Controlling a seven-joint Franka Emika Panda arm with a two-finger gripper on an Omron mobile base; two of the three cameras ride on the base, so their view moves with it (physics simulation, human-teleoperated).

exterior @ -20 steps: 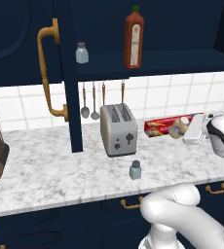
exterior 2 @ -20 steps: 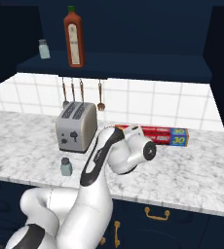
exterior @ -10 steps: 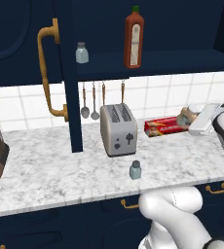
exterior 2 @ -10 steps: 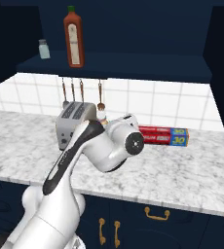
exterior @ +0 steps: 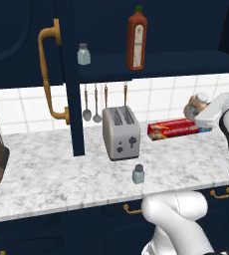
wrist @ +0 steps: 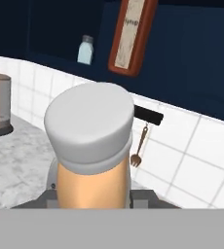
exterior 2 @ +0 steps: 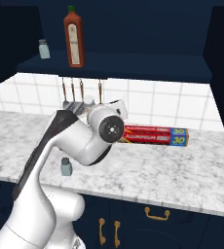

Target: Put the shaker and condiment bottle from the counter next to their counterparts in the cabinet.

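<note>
The gripper (exterior: 198, 107) is clamped on the condiment bottle (wrist: 92, 146), cap-first. From the hand, the tall sauce bottle (wrist: 131, 34) on the cabinet (wrist: 192, 58) shelf sits at about one o'clock, above.

The arm arches up over its base, claw (exterior: 200, 105) raised at the right, clamped shut on something.
</note>
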